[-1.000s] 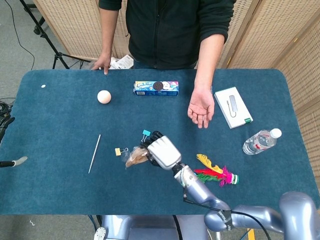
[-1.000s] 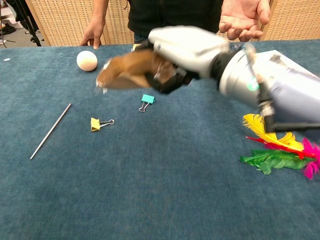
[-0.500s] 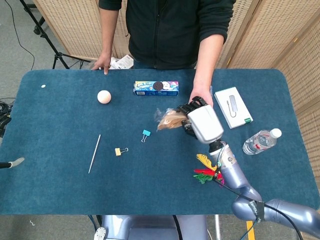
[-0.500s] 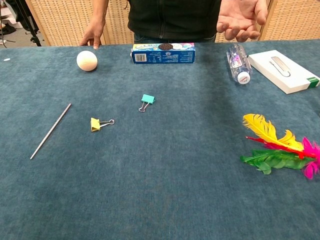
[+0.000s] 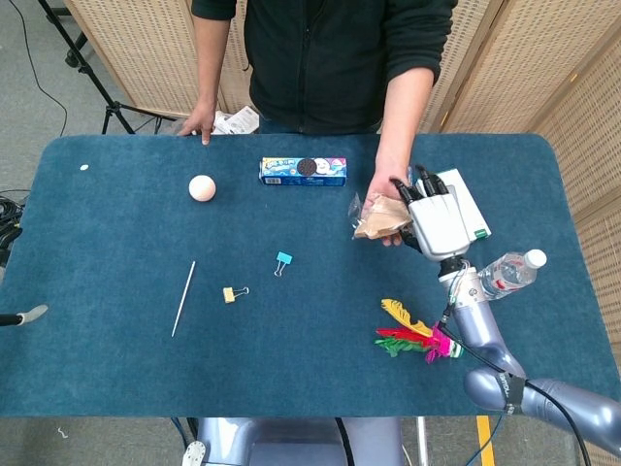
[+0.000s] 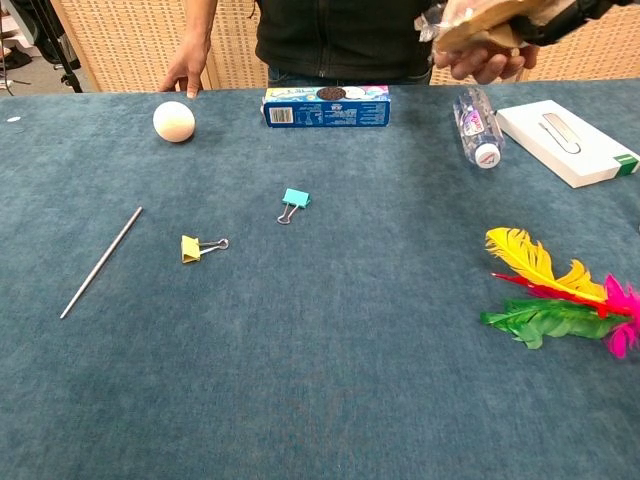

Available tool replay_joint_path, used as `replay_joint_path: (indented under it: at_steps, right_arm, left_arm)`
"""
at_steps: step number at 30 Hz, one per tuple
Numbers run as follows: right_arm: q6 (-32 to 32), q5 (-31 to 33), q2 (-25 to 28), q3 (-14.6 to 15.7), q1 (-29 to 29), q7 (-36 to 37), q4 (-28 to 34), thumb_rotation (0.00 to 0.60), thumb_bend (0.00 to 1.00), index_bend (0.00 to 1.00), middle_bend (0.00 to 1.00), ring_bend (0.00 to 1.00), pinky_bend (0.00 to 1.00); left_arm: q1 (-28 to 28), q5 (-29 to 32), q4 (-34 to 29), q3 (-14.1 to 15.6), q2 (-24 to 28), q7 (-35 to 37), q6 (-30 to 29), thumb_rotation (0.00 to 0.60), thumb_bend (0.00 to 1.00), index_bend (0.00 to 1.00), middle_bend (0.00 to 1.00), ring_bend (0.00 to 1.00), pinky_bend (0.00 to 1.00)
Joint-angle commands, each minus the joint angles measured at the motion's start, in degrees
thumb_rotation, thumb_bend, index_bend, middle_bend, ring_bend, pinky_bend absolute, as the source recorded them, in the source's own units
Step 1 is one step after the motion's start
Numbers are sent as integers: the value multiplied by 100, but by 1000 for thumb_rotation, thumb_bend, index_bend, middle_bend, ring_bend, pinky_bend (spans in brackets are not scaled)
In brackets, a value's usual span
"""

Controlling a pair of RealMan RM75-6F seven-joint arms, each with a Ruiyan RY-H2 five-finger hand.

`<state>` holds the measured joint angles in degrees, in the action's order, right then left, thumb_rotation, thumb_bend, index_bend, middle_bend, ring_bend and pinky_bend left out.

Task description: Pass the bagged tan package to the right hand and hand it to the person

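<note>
The bagged tan package [image 5: 376, 217] sits in clear crinkled plastic. My right hand [image 5: 433, 216] is open just to its right. The package lies on or just above the person's upturned palm [image 5: 390, 190] at the far right of the table; I cannot tell whether they touch. In the chest view the package [image 6: 478, 18] is at the top edge above the person's fingers [image 6: 482, 66], and only the dark fingers [image 6: 570, 14] of my right hand show. A grey sliver [image 5: 26, 315] at the left edge belongs to my left hand, open and still above the table.
On the blue table are a cookie box [image 5: 303, 171], a pale ball [image 5: 202, 187], a white box [image 5: 464, 202], a water bottle [image 5: 506, 275], a feather shuttlecock [image 5: 417, 335], a teal clip [image 5: 282, 260], a yellow clip [image 5: 231, 293] and a thin stick [image 5: 183, 298].
My right hand has carried the package from the near middle of the table up and to the far right, to the person's open palm.
</note>
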<state>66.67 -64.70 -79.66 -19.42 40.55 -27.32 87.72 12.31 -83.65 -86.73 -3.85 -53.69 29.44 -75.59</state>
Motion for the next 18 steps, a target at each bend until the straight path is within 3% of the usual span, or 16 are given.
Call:
replay_joint_path:
  at_steps: [1,9,18]
  right_arm:
    - [95,186,202,-25,-76,-258,96,600,260,0,0,0,114]
    - [400,144,739,71,-440,-190,518,600,260,0,0,0,97]
    - [1018,-458,1887,442,-1364,483,1542,600,260,0,0,0,82]
  left_arm:
    - [-5,-7,-2,0,2,4,-6,600,0,0,0,0,0]
    - [-9,-19,-4,6,8,18,7,600,0,0,0,0,0]
    - [-35,-34,-46,18,0,-59,-25,600,0,0,0,0,0]
